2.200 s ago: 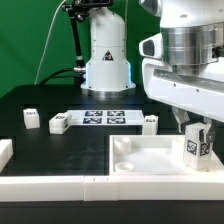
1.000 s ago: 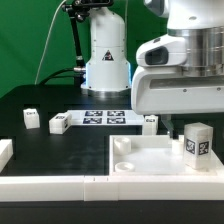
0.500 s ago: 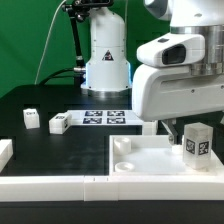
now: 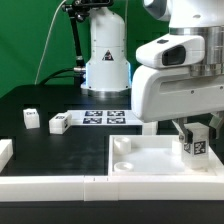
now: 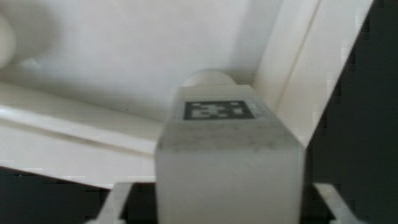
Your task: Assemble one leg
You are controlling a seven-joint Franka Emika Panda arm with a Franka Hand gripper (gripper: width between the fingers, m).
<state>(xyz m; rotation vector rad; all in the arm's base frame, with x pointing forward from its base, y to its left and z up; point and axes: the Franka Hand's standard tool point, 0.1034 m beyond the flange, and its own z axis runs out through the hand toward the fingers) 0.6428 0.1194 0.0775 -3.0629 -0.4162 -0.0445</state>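
Leg point(image 4: 197, 147) is seen upright in the tray point(image 4: 140, 160), at the end toward the ext. view's right, w/ a tag facing the camera. Pincer point(image 4: 196, 133) is clamped on the leg. In wrist view the fingers point(image 5: 125, 205) are set against both sides of the leg point(image 5: 222, 145), no gap seen, and a tag is shown on it. Marker board point(image 4: 105, 118) lies flat on the black tabletop point(image 4: 40, 100) behind the tray. Three small tagged blocks point(image 4: 58, 123) are stood near the board, apart from the tray. White bars point(image 4: 50, 183) are laid along the front edge.
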